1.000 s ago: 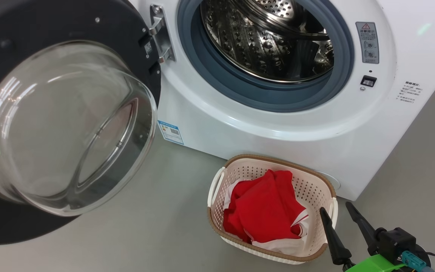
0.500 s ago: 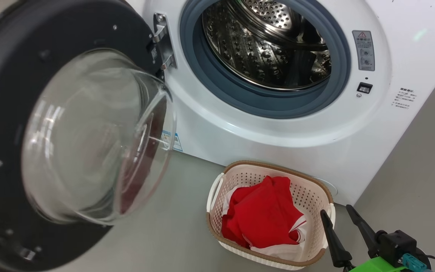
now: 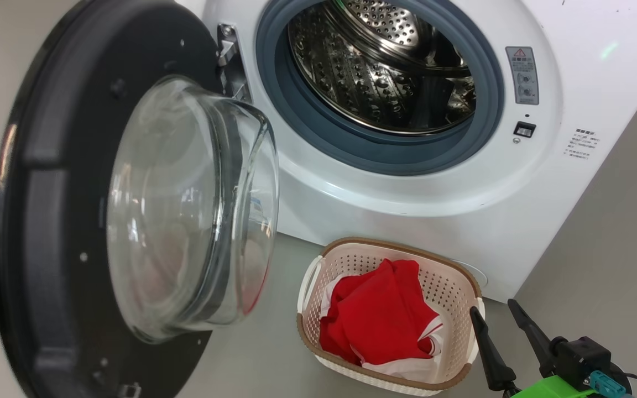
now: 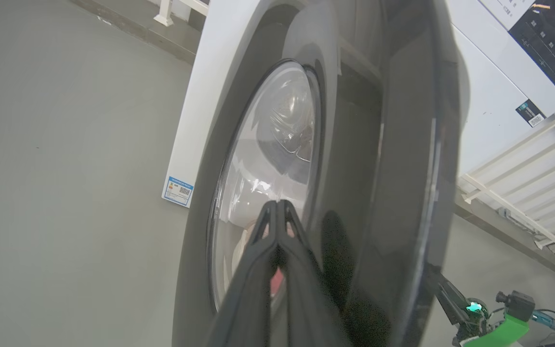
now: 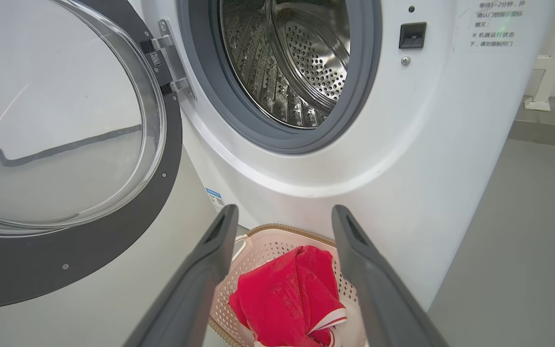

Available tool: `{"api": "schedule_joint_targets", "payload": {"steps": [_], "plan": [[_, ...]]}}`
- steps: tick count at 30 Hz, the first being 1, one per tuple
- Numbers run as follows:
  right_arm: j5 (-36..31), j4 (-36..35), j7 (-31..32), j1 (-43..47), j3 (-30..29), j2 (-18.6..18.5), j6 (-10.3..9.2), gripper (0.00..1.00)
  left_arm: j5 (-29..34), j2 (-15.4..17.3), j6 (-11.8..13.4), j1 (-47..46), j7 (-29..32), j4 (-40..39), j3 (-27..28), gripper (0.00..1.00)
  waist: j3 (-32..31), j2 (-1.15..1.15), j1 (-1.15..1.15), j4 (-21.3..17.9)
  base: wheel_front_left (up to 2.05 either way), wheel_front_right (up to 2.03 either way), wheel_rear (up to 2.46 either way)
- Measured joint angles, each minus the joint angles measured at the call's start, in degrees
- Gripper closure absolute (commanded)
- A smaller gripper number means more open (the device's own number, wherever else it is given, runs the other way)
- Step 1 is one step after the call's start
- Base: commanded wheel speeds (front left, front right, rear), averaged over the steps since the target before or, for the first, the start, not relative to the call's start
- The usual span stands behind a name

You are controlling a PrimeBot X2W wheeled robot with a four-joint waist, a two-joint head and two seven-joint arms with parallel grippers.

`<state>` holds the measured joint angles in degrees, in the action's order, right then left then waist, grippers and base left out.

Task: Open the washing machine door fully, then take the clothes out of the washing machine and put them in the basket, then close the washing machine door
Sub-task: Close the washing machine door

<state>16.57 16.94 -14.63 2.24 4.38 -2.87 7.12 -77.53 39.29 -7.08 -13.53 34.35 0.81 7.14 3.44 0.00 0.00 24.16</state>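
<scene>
- My left gripper [image 4: 277,205]: fingers pressed together, nothing between them, tips at the outer face of the washing machine door [image 3: 47,182]; whether they touch it I cannot tell.
- Door stands partly open, hinged left of the drum [image 3: 379,72], glass window [image 3: 186,210] bulging toward the washing machine [image 3: 407,204].
- My right gripper [image 3: 492,307]: fingers wide apart, empty, just beside the basket [image 3: 407,247].
- Clothes [image 3: 379,318] lie in the basket, which sits on the floor [image 3: 274,342] in front of the machine.

Drum opening [image 3: 379,72] clear; door [image 3: 130,204] ajar, L.
</scene>
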Motion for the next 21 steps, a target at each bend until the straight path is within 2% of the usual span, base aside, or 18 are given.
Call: {"api": "schedule_joint_targets", "payload": {"steps": [8,21], "plan": [[0.0,-0.01,0.0,-0.01,-0.1,0.05,0.0,0.0,-0.02,0.85,0.0,0.85,-2.42,-5.3,-7.19,1.0,0.22,0.0,0.0,-1.46,0.0,0.0,0.0],[0.01,-0.08,0.0,-0.01,-0.42,0.07,0.0,0.0,0.99,-0.3,0.03,-2.39,-7.67,-10.81,-18.12,1.0,0.7,0.0,0.0,-3.56,0.0,0.0,0.0]]}}
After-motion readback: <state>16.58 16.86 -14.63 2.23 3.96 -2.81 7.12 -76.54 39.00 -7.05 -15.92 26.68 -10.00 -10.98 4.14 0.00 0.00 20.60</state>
